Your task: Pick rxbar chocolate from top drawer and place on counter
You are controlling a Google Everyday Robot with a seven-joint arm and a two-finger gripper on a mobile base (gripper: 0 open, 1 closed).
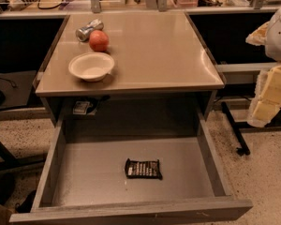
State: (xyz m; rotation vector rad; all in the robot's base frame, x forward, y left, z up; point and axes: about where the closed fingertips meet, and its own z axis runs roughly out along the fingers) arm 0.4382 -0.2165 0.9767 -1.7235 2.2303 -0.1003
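The rxbar chocolate (pixel 143 168) is a flat black wrapper with white lettering. It lies on the floor of the open top drawer (pixel 84 172), a little right of centre and near the front. The drawer is pulled out under the tan counter (pixel 154 50). My gripper (pixel 270 93) shows at the right edge of the view as pale yellowish parts below a white arm. It is beside the counter's right side, well above and to the right of the drawer, apart from the bar.
On the counter's left part stand a white bowl (pixel 91 66), a red apple (pixel 99 41) and a lying silver can (pixel 89 30). A small pale packet (pixel 81 108) sits at the drawer's back left. Dark table legs (pixel 234 125) stand on the floor to the right.
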